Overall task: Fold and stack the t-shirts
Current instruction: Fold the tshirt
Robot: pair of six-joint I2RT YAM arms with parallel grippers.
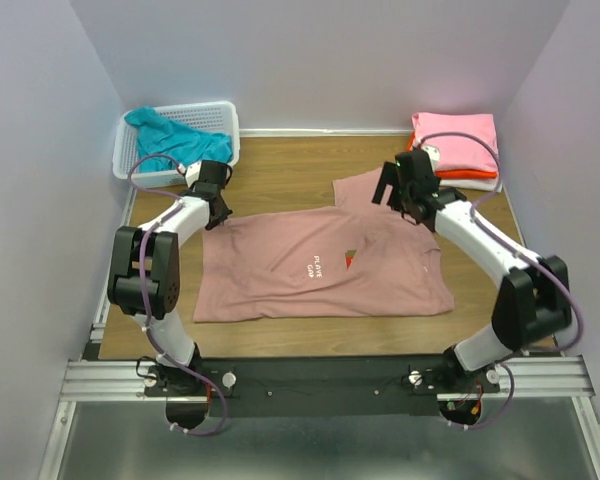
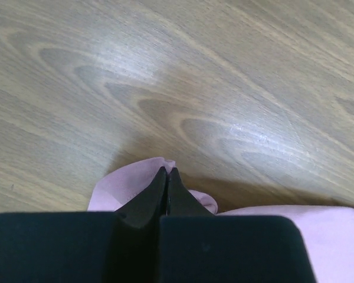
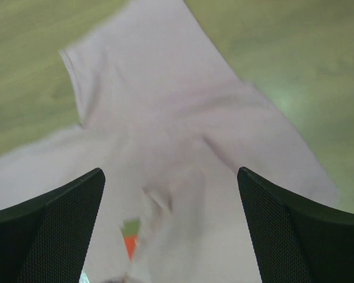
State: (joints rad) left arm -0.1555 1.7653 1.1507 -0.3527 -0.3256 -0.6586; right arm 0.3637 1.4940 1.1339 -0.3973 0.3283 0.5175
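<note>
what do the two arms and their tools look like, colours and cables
Both are alike: the left arm and right arm have white links with bulky black joints, and a purple cable loops along each. The left tool has smooth black fingers tapering to points; the right tool has black fingers with a fine mesh texture.

At least five t-shirts are in view: one dusty-pink t-shirt [image 1: 320,265], one teal t-shirt [image 1: 175,140], one bright pink t-shirt [image 1: 458,138], one orange t-shirt [image 1: 480,181] and one white t-shirt. There is one white lattice basket [image 1: 230,112] and one wooden table [image 1: 290,170]. Two robot arms, the left arm [image 1: 155,265] and the right arm [image 1: 490,245], carry one gripper each: left gripper [image 2: 167,172], right gripper [image 3: 170,177].
</note>
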